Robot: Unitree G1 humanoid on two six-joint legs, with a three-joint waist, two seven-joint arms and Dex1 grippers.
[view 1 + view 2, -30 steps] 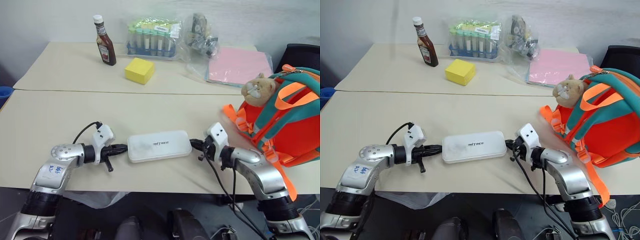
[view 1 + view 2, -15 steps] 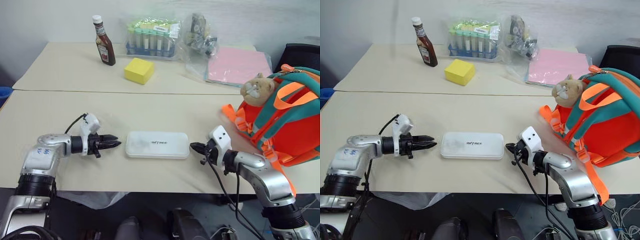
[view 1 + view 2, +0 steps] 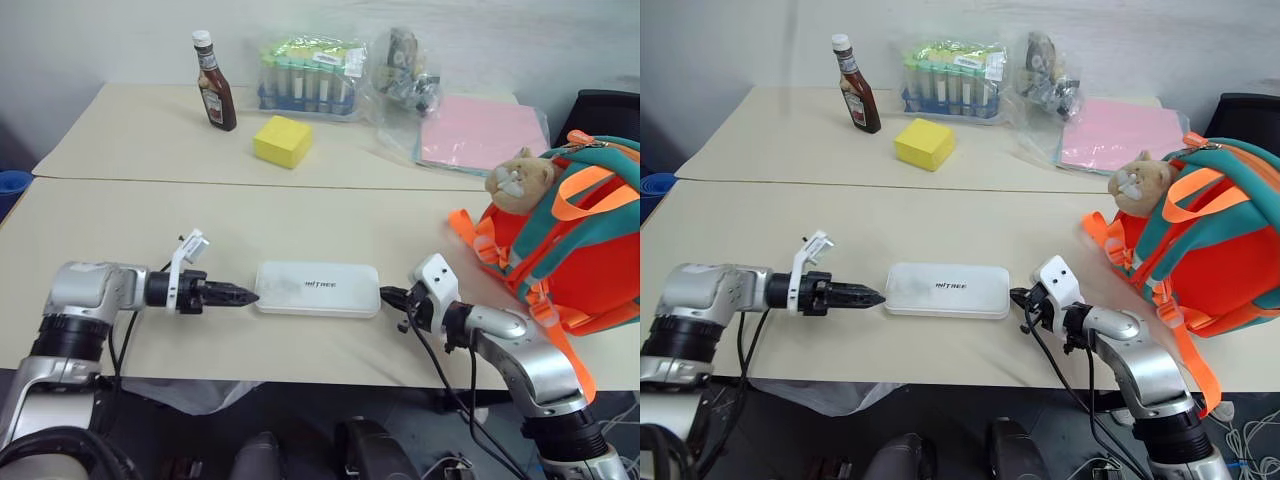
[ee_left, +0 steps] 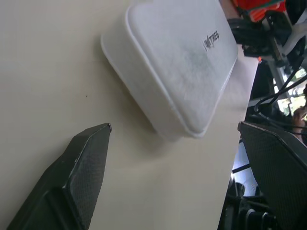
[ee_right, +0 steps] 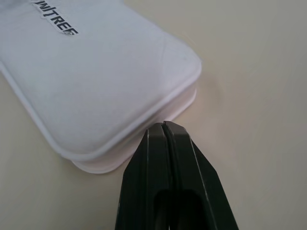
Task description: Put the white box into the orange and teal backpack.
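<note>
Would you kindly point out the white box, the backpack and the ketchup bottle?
white box (image 3: 318,288), left eye view, middle of its lid.
backpack (image 3: 590,265), left eye view, orange front panel.
ketchup bottle (image 3: 860,100), right eye view, on its label.

My 2 arms are silver-grey metal shells with rounded joints and ribbed black collars near the elbows. Each wrist carries a small white camera block fed by a loose black cable. My left gripper (image 3: 240,296) and right gripper (image 3: 388,295) have matte black tapered fingers.

flat white box (image 3: 318,289) lies on the table, well left of upright orange and teal backpack (image 3: 575,262).
</note>
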